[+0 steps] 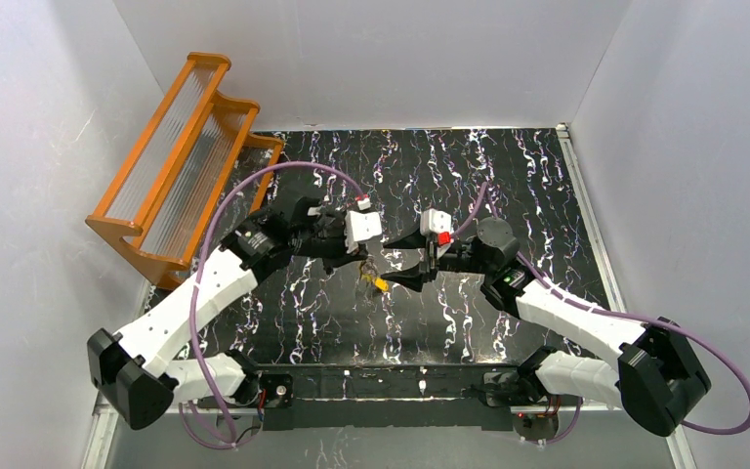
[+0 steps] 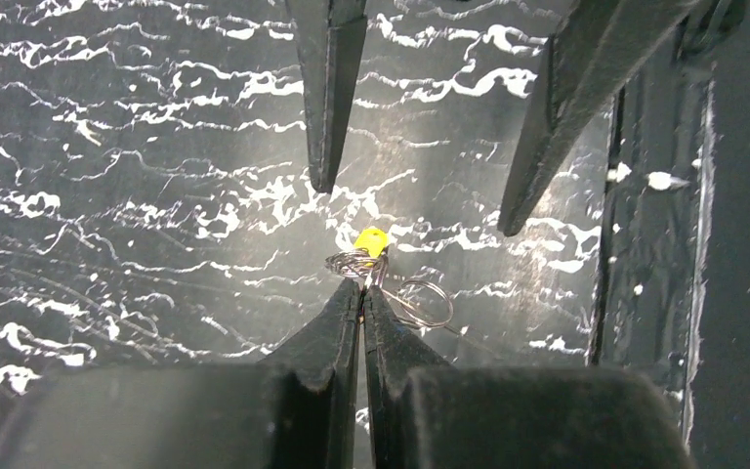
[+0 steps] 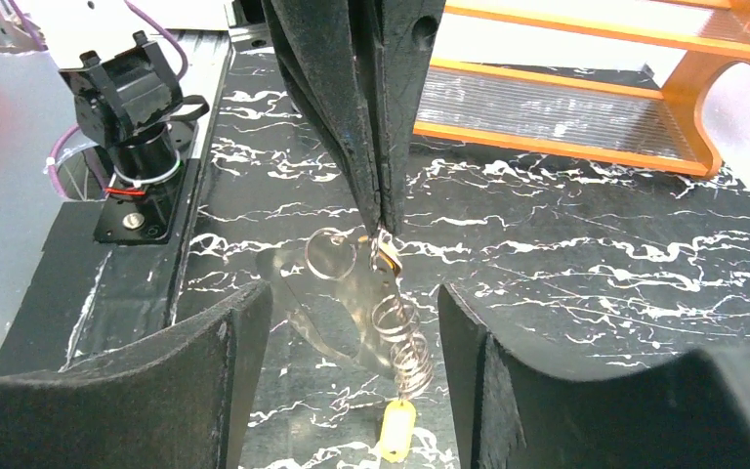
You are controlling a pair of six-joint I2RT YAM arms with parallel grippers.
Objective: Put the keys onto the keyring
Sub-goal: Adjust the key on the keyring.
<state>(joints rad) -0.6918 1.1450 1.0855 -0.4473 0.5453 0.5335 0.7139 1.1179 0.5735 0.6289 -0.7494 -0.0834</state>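
Observation:
The keyring (image 3: 405, 342) is thin silvery wire pulled out into a hanging spiral, with one round loop (image 3: 332, 256) off to the side. My left gripper (image 3: 383, 227) comes down from above, shut on the wire's upper end. A key with a yellow head (image 3: 395, 430) dangles from the spiral's lower end, above the black marbled table. My right gripper (image 3: 352, 291) is open, its fingers standing on either side of the spiral without touching it. In the left wrist view, the left gripper (image 2: 362, 285) pinches the wire beside the yellow head (image 2: 371, 240). From above, the key (image 1: 381, 284) hangs between both grippers.
An orange two-tier rack (image 1: 181, 156) stands at the back left, seen also in the right wrist view behind the left fingers. White walls close in the table on three sides. The arms' black mounting bar (image 1: 381, 376) runs along the near edge.

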